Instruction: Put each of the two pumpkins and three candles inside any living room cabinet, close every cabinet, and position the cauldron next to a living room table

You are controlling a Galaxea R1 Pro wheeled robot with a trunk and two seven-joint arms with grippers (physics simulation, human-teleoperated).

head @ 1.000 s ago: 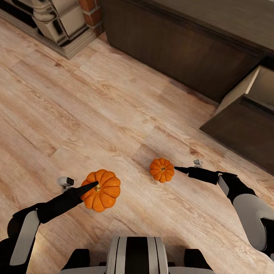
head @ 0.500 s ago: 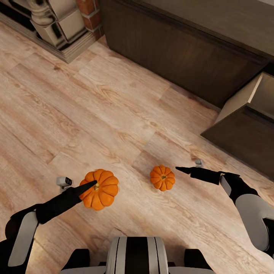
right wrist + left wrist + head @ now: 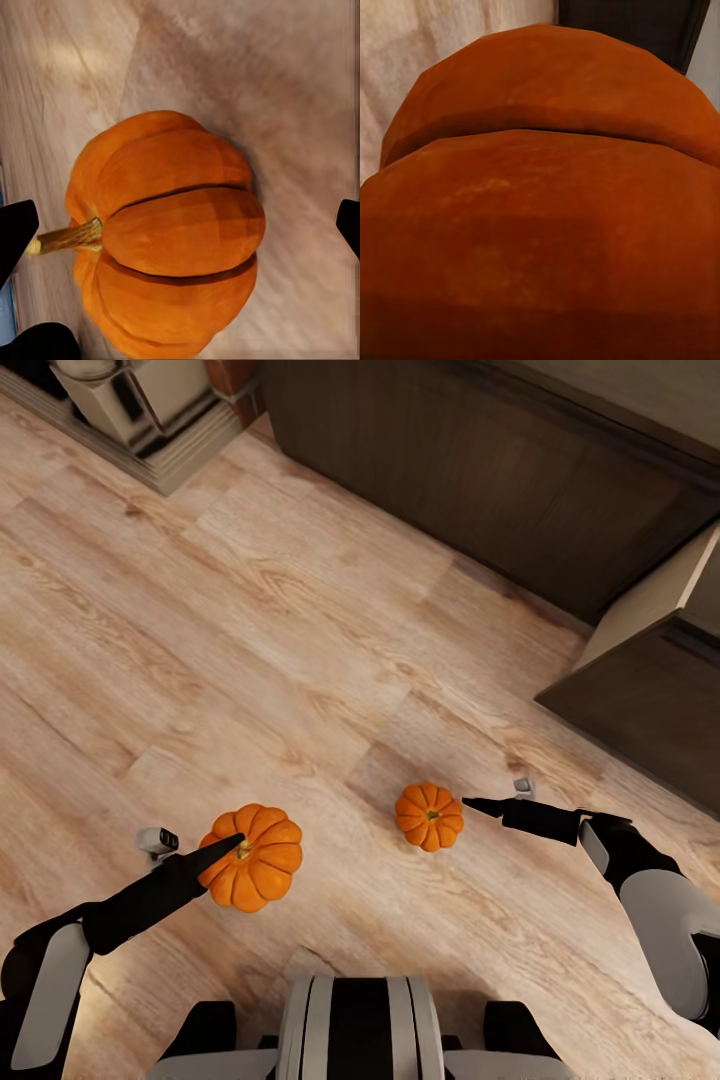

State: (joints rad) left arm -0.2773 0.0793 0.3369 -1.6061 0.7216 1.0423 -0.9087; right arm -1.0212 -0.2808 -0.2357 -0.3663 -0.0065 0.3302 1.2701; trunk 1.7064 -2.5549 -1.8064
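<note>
- Far left, the left gripper (image 3: 228, 847), a black tapered claw, has its tip against the stem of the larger bright orange ribbed pumpkin (image 3: 251, 857); whether the claw is clamped or apart, I cannot tell.
- The left wrist camera sits tight against that pumpkin's orange ribs (image 3: 540, 217), with a sliver of pale floor beside it.
- Centre, the smaller orange ribbed pumpkin (image 3: 429, 816) lies on the light wood plank floor (image 3: 300, 640), well apart from the first.
- Right, the right gripper (image 3: 478, 805) points at the small pumpkin, just short of it; from its wrist camera the fingers (image 3: 13, 229) stand wide apart, pumpkin (image 3: 169, 232) between them, untouched.
- Beyond, the long dark brown wood cabinet (image 3: 480, 480), with one front (image 3: 640, 710) pulled out at the right.
</note>
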